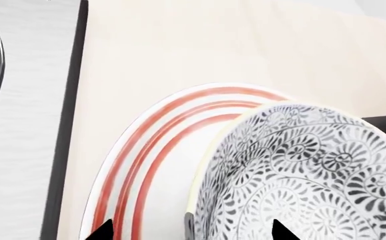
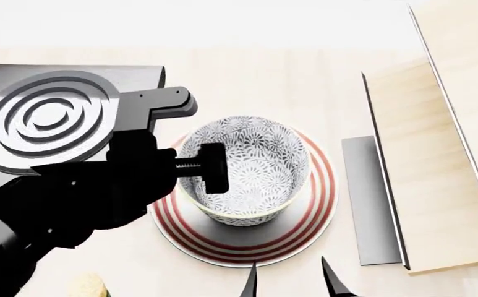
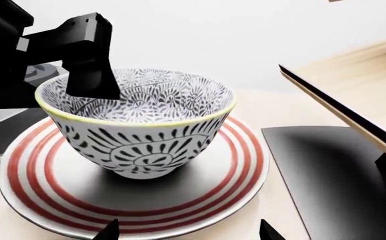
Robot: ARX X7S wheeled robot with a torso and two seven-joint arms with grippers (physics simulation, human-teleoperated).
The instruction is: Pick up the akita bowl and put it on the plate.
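Note:
The akita bowl stands upright on the red-ringed plate, a little toward its far side. My left gripper is open and straddles the bowl's left rim. One finger hangs inside the bowl; the other is outside and hidden in the right wrist view. In the left wrist view, the bowl wall and the plate show between the widely spread tips of the left gripper, touching neither tip. My right gripper is open just in front of the plate, facing the bowl, nothing between its tips.
A square grey stove burner with raised rings lies left of the plate, partly under my left arm. A dark grey flat panel and light wooden boards stand to the right. A small yellowish object shows at the near left.

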